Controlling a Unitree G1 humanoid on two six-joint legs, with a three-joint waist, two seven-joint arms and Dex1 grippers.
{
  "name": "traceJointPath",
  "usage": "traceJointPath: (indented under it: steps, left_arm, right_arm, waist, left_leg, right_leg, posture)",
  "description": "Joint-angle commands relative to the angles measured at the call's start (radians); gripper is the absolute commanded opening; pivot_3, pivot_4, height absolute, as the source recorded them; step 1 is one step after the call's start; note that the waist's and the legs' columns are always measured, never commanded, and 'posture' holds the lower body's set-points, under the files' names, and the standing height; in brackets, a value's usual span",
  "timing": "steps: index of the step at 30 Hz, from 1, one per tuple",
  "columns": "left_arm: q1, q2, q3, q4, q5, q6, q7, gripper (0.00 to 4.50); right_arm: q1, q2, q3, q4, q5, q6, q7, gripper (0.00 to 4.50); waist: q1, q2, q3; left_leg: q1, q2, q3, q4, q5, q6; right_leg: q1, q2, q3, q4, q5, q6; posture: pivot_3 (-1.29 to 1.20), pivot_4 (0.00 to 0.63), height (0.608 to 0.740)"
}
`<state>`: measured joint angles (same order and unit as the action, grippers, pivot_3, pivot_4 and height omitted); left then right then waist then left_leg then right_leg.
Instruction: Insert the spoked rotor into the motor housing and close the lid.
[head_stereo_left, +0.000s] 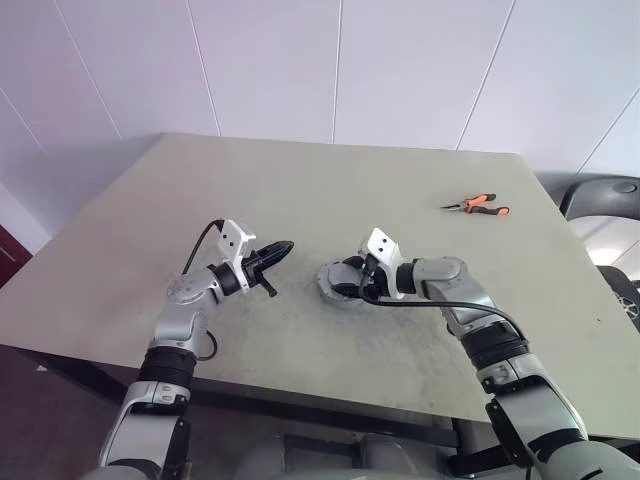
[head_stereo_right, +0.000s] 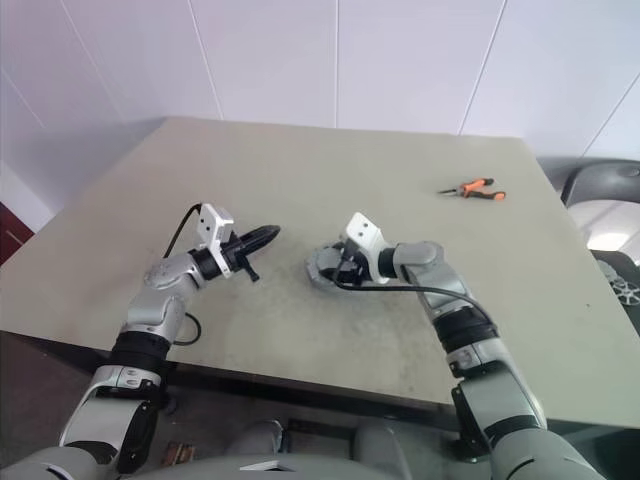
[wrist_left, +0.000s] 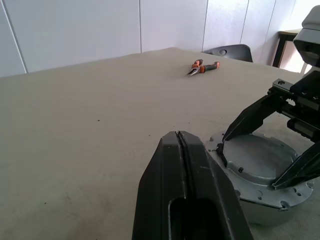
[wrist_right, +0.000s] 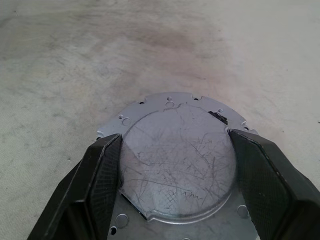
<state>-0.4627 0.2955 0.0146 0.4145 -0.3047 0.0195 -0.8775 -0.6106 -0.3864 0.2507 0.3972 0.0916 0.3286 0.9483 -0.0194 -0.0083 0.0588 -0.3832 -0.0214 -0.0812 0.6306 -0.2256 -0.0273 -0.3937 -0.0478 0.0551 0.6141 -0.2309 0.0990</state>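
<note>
The motor housing (head_stereo_left: 328, 291) sits on the table's middle as a round silver casing with a scratched flat lid (wrist_right: 177, 160) lying on top. What is inside it, the spoked rotor included, is hidden. My right gripper (wrist_right: 175, 137) reaches down from the right, and its two black fingers (wrist_left: 250, 117) press on opposite sides of the lid's raised round part. My left gripper (head_stereo_left: 285, 246) hovers level a short way left of the housing, shut and empty, with its fingers (wrist_left: 177, 150) pressed together.
Orange-handled pliers (head_stereo_left: 478, 206) lie at the far right of the table (head_stereo_left: 300, 190). A dark chair (head_stereo_left: 600, 195) stands beyond the right edge. White wall panels rise behind the table.
</note>
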Motion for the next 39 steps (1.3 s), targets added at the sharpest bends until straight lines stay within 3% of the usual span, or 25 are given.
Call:
traceJointPath:
  steps: [1, 17, 30, 39]
  left_arm:
    - [0.003, -0.003, 0.0, -0.054, 0.0, -0.003, 0.009, 0.0]
    - [-0.002, -0.005, -0.001, -0.045, 0.005, -0.006, 0.016, 0.0]
    - [-0.01, -0.015, -0.006, -0.036, 0.012, -0.005, 0.012, 0.0]
    - [-0.091, -0.089, -0.051, 0.085, 0.068, -0.033, 0.035, 0.0]
  right_arm:
    - [-0.039, -0.007, -0.022, 0.006, -0.015, -0.009, -0.024, 3.04]
    - [-0.023, 0.008, -0.036, 0.105, -0.03, -0.056, -0.08, 3.04]
    - [0.018, -0.039, 0.025, 0.11, -0.041, -0.047, 0.028, 3.04]
    - [0.036, -0.064, 0.034, 0.076, -0.038, -0.02, 0.068, 3.04]
  waist:
    - [-0.001, 0.0, 0.0]
    - [-0.002, 0.0, 0.0]
    - [0.002, 0.0, 0.0]
    - [0.01, 0.001, -0.001]
  left_leg:
    - [0.0, 0.0, 0.0, 0.0, 0.0, 0.0]
    - [0.003, 0.0, 0.0, 0.0, 0.0, 0.0]
    - [0.007, 0.0, 0.001, -0.001, -0.002, -0.004]
    - [0.002, -0.001, 0.002, -0.004, 0.0, -0.001]
  right_leg:
    - [0.0, 0.0, 0.0, 0.0, 0.0, 0.0]
    - [0.003, 0.0, 0.0, 0.0, 0.0, -0.001]
    - [0.006, -0.002, 0.0, -0.009, 0.0, -0.002]
    - [0.008, -0.003, 0.0, -0.015, 0.001, -0.001]
  posture:
    - [0.0, 0.0, 0.74]
    - [0.0, 0.0, 0.74]
    - [0.0, 0.0, 0.74]
    - [0.0, 0.0, 0.74]
